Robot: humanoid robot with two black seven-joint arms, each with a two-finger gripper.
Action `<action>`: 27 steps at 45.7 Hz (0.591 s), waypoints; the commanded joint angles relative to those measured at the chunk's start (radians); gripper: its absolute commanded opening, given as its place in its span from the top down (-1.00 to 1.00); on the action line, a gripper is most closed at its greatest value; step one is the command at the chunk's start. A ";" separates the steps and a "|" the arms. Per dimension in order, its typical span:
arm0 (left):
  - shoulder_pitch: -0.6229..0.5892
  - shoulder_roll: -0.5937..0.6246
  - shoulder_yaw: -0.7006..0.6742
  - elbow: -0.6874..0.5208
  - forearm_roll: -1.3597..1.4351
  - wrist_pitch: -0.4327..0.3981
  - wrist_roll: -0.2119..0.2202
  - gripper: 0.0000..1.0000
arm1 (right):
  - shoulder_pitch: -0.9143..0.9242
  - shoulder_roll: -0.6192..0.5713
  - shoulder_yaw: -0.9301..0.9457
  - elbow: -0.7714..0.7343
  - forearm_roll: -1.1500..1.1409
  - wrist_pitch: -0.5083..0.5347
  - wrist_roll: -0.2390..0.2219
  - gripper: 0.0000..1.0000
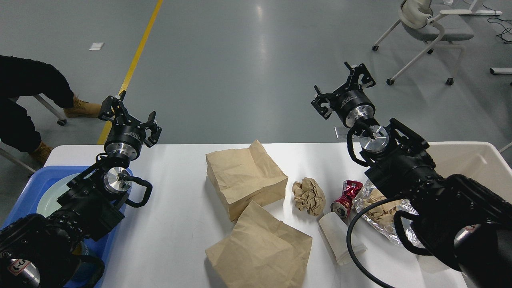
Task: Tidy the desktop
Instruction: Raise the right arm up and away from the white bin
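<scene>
Two grippers hang in the air with fingers spread and nothing between them. The right gripper (343, 93) is raised high past the far edge of the desktop (176, 224), its arm slanting up across the right-hand litter; the left gripper (129, 117) hovers over the far left corner, above a blue tray (25, 188) holding a pale plate (48, 192).

Lifted that way, the right arm looks clear of the rubbish and free to drop on a piece or swing toward the beige bin (472, 160) just beside the table's right end, which I take to be where the trash goes.

On the white top, middle to right: two brown paper bags (244, 180), one overlapping the other, a crumpled paper ball (308, 195), a crushed red can (346, 198), a white cup (336, 240) on its side, and foil (378, 208) wrapped round brown paper. None of it is binned yet, judging by how it lies.

The right arm covers part of the foil, the cup's mouth and much of the bin, so I cannot see what the bin holds. The near bag is cut off at the bottom edge. A seated person (24, 96) at far left is only partly in view.
</scene>
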 commanded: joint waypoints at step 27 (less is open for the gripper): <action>0.000 0.000 0.000 0.000 0.000 0.000 0.000 -0.92 | 0.193 -0.190 -0.008 -0.003 -0.009 -0.087 -0.002 -1.00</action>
